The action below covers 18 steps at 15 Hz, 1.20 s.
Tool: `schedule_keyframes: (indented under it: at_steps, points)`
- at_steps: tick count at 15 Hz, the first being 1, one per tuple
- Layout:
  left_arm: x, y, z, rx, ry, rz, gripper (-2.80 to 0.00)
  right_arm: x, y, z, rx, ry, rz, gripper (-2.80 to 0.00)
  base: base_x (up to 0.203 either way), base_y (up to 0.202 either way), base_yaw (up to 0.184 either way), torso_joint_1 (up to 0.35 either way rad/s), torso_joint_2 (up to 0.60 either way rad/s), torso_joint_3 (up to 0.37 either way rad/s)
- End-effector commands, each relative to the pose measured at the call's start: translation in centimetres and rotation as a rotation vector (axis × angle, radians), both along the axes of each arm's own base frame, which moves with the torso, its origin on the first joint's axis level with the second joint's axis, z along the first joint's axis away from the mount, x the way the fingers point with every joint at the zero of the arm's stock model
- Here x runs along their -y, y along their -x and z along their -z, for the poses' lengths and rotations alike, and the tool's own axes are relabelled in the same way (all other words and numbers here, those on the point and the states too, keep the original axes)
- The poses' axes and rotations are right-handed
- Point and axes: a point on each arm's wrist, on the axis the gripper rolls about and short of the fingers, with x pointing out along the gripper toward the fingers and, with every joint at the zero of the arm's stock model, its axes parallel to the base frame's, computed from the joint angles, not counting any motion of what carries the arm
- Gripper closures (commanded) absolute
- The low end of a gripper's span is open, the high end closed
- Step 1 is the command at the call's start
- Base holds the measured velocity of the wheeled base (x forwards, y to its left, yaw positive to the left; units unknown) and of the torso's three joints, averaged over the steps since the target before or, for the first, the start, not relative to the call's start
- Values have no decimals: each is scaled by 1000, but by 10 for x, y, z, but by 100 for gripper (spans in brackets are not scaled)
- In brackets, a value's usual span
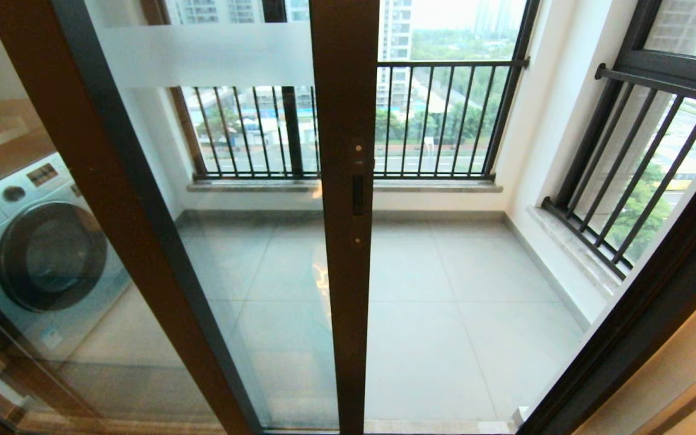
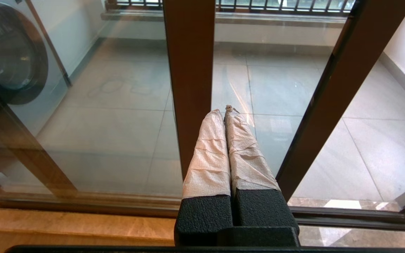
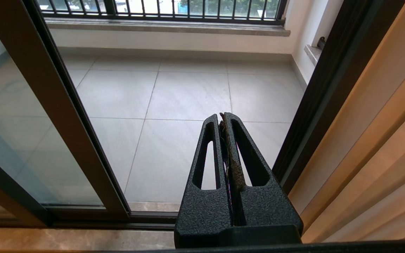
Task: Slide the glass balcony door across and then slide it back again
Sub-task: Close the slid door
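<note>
The glass balcony door (image 1: 345, 121) stands partly slid aside. Its dark brown stile runs down the middle of the head view, with the small black handle slot (image 1: 357, 194) in it. The frosted white band (image 1: 203, 54) crosses the glass left of the stile. No lettering can be read on it. Right of the stile the doorway is open to the balcony floor. Neither gripper shows in the head view. My left gripper (image 2: 225, 110), its fingers wrapped in pale tape, is shut on nothing and points at the door glass (image 2: 276, 80). My right gripper (image 3: 222, 117) is shut on nothing and faces the open gap beside the door's stile (image 3: 47, 105).
A second brown-framed panel (image 1: 112, 181) overlaps the door on the left, with a washing machine (image 1: 40, 254) behind the glass. The dark door jamb (image 1: 656, 290) bounds the opening on the right. Black-barred windows (image 1: 438, 121) line the balcony. A floor track (image 3: 93, 218) runs below.
</note>
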Motion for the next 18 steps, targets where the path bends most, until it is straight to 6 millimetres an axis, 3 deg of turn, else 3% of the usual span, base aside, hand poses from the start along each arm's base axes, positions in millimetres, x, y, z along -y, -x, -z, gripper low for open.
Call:
schedule_keyframes:
  at_steps: [1, 18]
  points:
    - [0, 0, 0, -1, 0, -1, 0, 0, 0, 0, 1, 1, -1, 0, 0, 0, 0, 0, 0, 0]
    - [0, 0, 0, -2, 0, -1, 0, 0, 0, 0, 2, -19, 2, 0, 0, 0, 0, 0, 0, 0]
